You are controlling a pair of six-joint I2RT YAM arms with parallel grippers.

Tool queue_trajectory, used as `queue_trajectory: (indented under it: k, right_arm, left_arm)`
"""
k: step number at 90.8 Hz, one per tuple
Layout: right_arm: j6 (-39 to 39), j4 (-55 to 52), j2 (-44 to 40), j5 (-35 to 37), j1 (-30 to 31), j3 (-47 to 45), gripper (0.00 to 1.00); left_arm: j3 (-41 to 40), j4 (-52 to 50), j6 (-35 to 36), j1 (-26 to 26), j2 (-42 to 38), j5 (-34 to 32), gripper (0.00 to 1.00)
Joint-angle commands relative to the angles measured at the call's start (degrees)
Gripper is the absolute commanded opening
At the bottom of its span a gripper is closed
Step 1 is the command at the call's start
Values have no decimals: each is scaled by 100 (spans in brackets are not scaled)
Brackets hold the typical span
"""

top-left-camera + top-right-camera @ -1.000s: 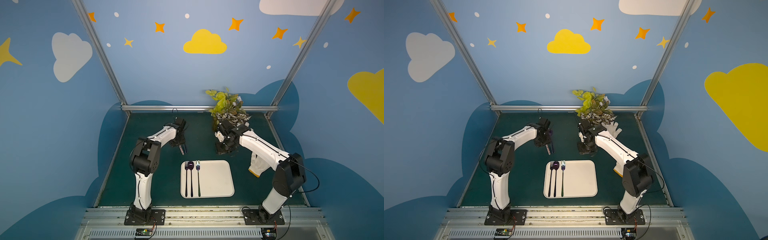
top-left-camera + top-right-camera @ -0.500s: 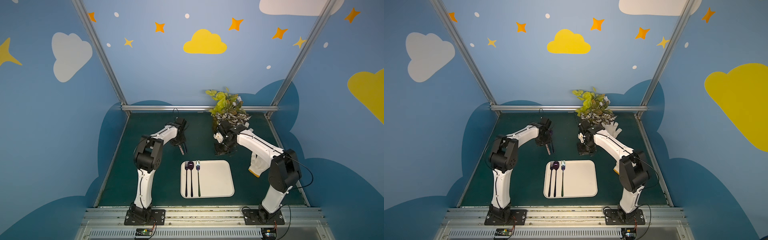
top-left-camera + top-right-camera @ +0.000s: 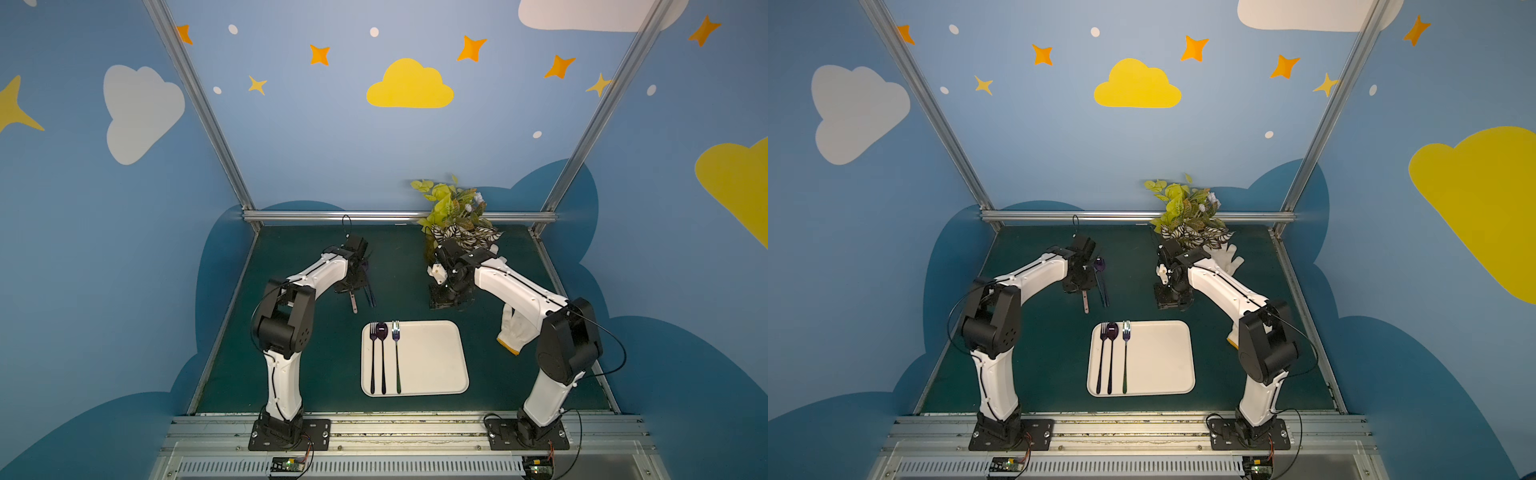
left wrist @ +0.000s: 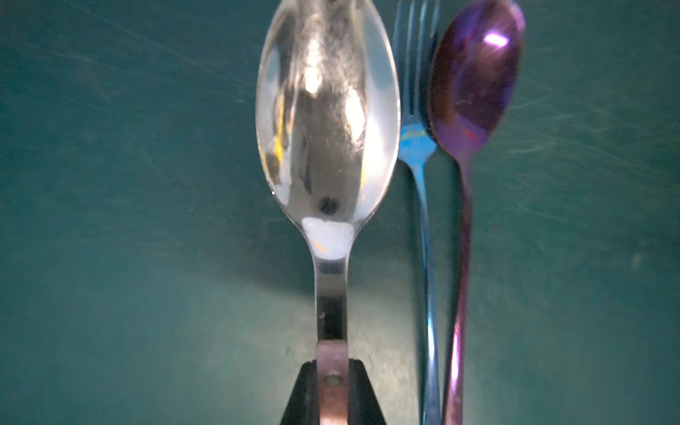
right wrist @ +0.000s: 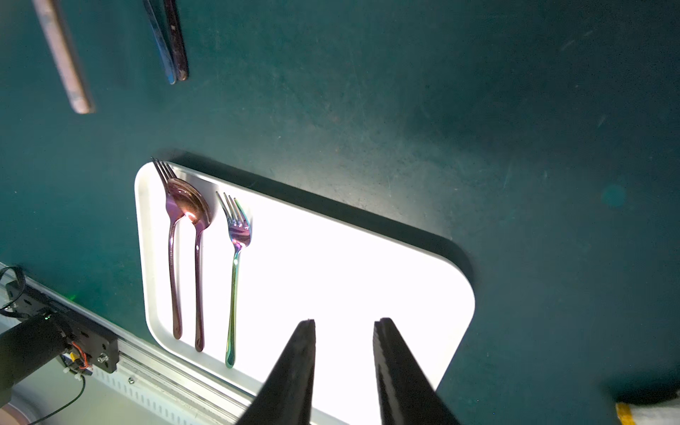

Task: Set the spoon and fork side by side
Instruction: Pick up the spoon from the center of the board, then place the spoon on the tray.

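Observation:
My left gripper (image 4: 332, 364) is shut on the copper-coloured handle of a silver spoon (image 4: 327, 110), whose bowl points away from the wrist. Right beside it on the green mat lie a blue fork (image 4: 423, 206) and a purple spoon (image 4: 474, 73), handles close together. In both top views the left gripper (image 3: 353, 284) (image 3: 1081, 286) is behind the white tray (image 3: 432, 361), left of centre. The tray holds a purple fork (image 5: 171, 239), a purple spoon (image 5: 198, 257) and an iridescent fork (image 5: 235, 265) in a row. My right gripper (image 5: 344, 323) hangs open and empty above the tray's far side.
A potted plant (image 3: 453, 212) stands at the back right. One white glove (image 3: 513, 328) lies right of the tray under the right arm, and a second glove (image 3: 1225, 253) lies near the plant. Aluminium rails edge the mat.
The left jaws have closed onto the silver spoon's handle. The right arm's elbow has shifted slightly inward, with its jaws barely changed.

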Motion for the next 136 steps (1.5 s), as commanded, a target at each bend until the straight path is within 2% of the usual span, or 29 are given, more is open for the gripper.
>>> queue_trajectory:
  k: [1,13,30,45,57,68,79,92,112,136]
  right_arm:
    - [135,-47,-287,176,-74,16,32]
    - [436,-45,-498,302,-222,-132,32]
    - [823,-29,-941,362,-556,-552,33]
    - [909,-39,-1240,247,-826,-834,33]
    - [745,-40,-1381,118,-976,-978,34]
    - [604,-38,-1270,-222,-1161,-1039,33]
    - [438,-38,-1246,-396,-1194,-1084,33]
    - [345,-20,-1384,-487,-1212,-1221,33]
    - [316,83,-1597,-711,-1285,-1505,33]
    - [265,108,-1629,-813,-1352,-1565,33]
  left_arm:
    - [-144,-199,405,-255,-1068,18,3]
    - [-565,-526,12,-1065,-2115,43,3]
    - [-1416,-607,-1327,-2529,-3170,-94,3]
    - [-1923,-595,-2144,-3649,-3305,-362,3]
    - [-2007,-498,-2826,-4334,-2836,-659,3]
    - [-1927,-391,-3428,-4525,-2209,-580,3]
    - [-1385,-457,-3547,-4737,-1548,-801,3]
    - [-988,-567,-3737,-4755,-906,-692,3]
    - [-871,-599,-3935,-4746,-460,-712,3]
    - [-747,-626,-3614,-4668,-223,-896,3]
